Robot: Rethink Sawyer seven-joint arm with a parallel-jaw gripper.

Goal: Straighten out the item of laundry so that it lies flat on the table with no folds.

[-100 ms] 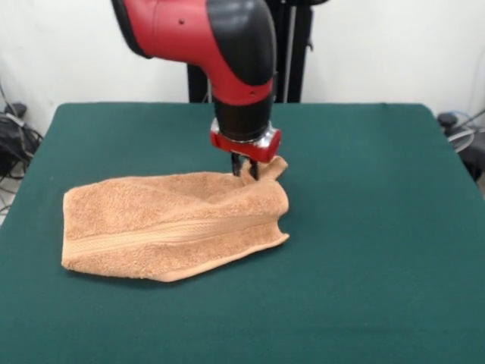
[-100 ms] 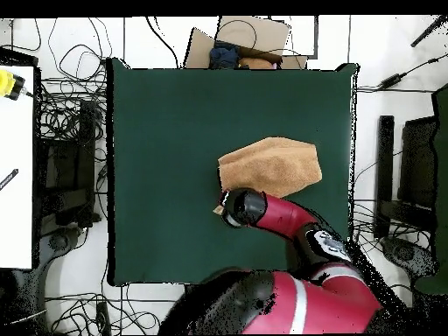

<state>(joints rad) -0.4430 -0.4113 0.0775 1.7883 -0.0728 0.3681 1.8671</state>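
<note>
The orange-tan towel [image 1: 170,224] lies crumpled and folded over itself on the green table [image 1: 379,227], left of centre in the front view, with a woven border band running along its near side. Its far right corner is pulled up into a small peak. My gripper [image 1: 245,168] comes down onto that corner, its dark fingers slightly apart with the cloth between them. From overhead the towel [image 2: 271,166] shows as a lopsided patch on the table [image 2: 166,131]. The arm's wrist [image 2: 241,206] covers the towel's lower left corner and hides the fingers.
A cardboard box [image 2: 241,39] with dark items sits beyond the table's far edge in the overhead view. Tangled cables [image 2: 70,122] lie on the floor at the left beside a white desk [image 2: 17,166]. Black equipment [image 2: 411,175] stands at the right.
</note>
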